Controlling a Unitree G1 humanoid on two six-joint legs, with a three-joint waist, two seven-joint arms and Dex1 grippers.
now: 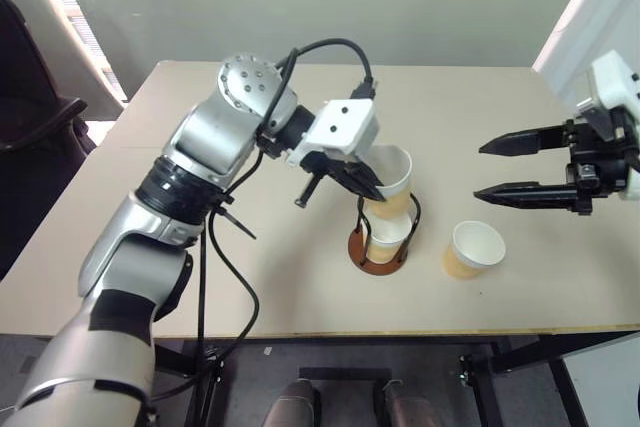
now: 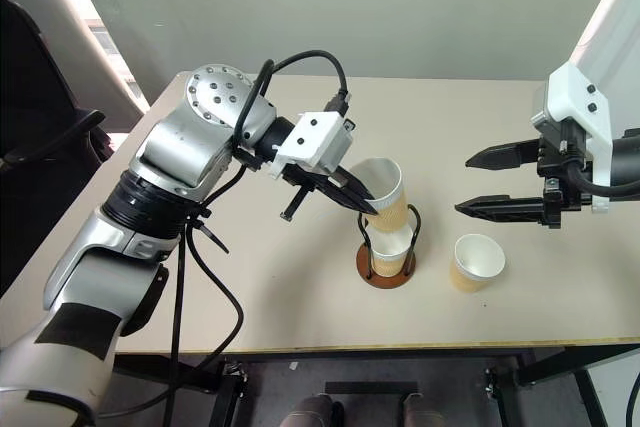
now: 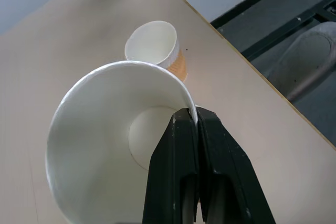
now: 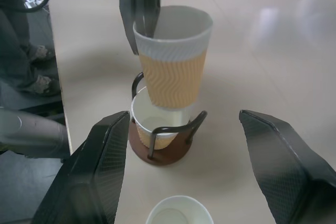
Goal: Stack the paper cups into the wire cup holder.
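My left gripper (image 1: 372, 190) is shut on the rim of a tan-yellow paper cup (image 1: 392, 182), one finger inside and one outside. That cup hangs upright and slightly tilted just above the wire cup holder (image 1: 378, 255), its bottom over a second paper cup (image 4: 152, 121) that sits inside the holder's black arches. A third paper cup (image 1: 472, 249) stands upright on the table just right of the holder. Out to the right, above the table, my right gripper (image 1: 478, 169) is open with nothing between its fingers, pointing toward the holder.
The holder's brown base rests near the front edge of the beige table (image 1: 250, 147). A black chair (image 1: 30, 127) stands off the table's left side. A white panel (image 1: 590, 17) rises beyond the far right corner.
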